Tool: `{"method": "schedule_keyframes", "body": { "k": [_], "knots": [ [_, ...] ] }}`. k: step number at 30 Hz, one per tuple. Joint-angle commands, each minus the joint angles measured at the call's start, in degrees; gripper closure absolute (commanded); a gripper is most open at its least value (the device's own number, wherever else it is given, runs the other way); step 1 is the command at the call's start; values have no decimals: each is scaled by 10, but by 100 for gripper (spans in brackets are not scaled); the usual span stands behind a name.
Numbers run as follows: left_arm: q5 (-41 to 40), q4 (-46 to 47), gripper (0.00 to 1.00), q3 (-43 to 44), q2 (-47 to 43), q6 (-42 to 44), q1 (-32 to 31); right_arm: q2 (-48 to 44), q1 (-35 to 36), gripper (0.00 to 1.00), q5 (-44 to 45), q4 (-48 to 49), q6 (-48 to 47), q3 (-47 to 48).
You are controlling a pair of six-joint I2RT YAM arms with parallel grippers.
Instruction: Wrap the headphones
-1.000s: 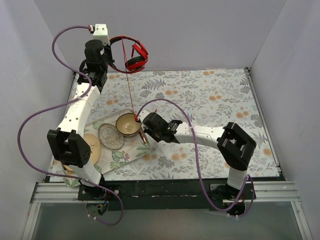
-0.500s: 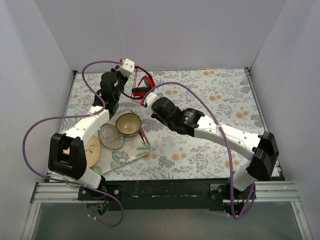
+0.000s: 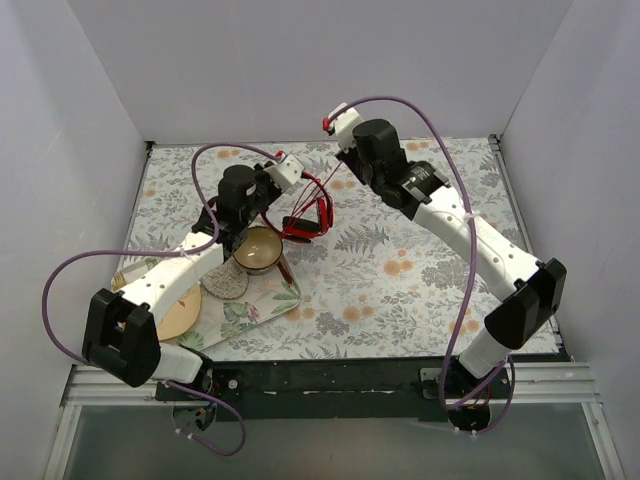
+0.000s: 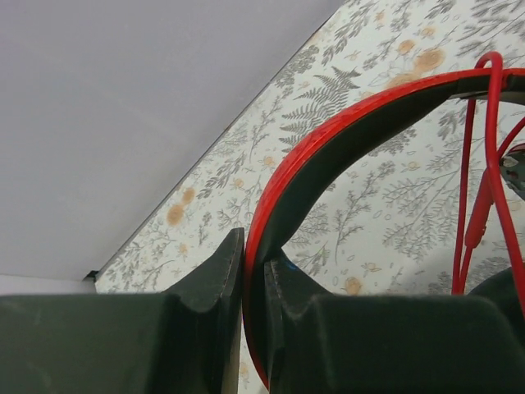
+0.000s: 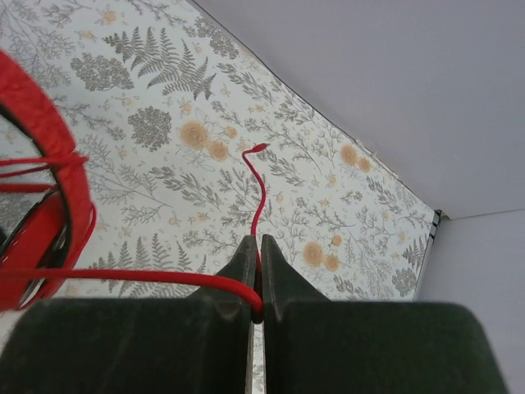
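The red headphones (image 3: 306, 216) hang above the floral cloth, just right of the bowl. My left gripper (image 3: 283, 192) is shut on their black-lined headband (image 4: 328, 148), which stands between the pads (image 4: 256, 263). Loops of the thin red cable (image 4: 490, 164) lie across the band. My right gripper (image 3: 348, 160) is raised at the back centre and is shut on the cable (image 5: 259, 189). The cable runs taut from the headphones (image 5: 49, 164) into the fingertips (image 5: 257, 254). Its free end hangs beyond them.
A floral tray (image 3: 262, 306) at front left holds a gold bowl (image 3: 257, 248), a glass lid (image 3: 222, 272) and a wooden plate (image 3: 182, 300). White walls close in the left, back and right. The table's black front rail (image 3: 330, 372) is near the arm bases.
My left arm has brought the headphones down from high at the back left to beside the bowl. My right gripper has swung from the bowl up to the back centre with the cable.
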Motion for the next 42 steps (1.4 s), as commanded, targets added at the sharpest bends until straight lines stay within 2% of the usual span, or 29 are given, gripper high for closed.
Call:
{"method": "schedule_keyframes", "body": {
  "k": [1,5,8,13,18,21,25,28,33,39,42],
  "knots": [
    [59,-122,100,54,-51,-47,-7,30,-54,99,-49,29,-9,76],
    [98,-179,100,65,-56,-56,-27,61,-78,99,-61,15,-14,131],
    [97,-195,100,69,-57,-61,-36,85,-94,99,-76,0,-10,166],
    [84,-191,100,60,-52,-64,-39,90,-108,99,-96,3,-4,167],
    [123,-217,100,58,-61,-81,-41,87,-139,99,-116,8,7,148],
    [166,-252,100,85,-65,-131,-42,79,-163,99,-148,23,21,110],
    [259,-306,100,135,-68,-195,-40,68,-186,99,-265,38,16,58],
    [282,-339,100,170,-72,-233,-40,59,-192,99,-269,54,19,15],
    [334,-386,100,222,-77,-267,-38,32,-225,99,-375,120,56,-63],
    [347,-396,100,326,-68,-359,-38,11,-225,99,-522,241,99,-162],
    [333,-391,100,374,-53,-396,-38,9,-223,97,-587,365,172,-217]
  ]
}}
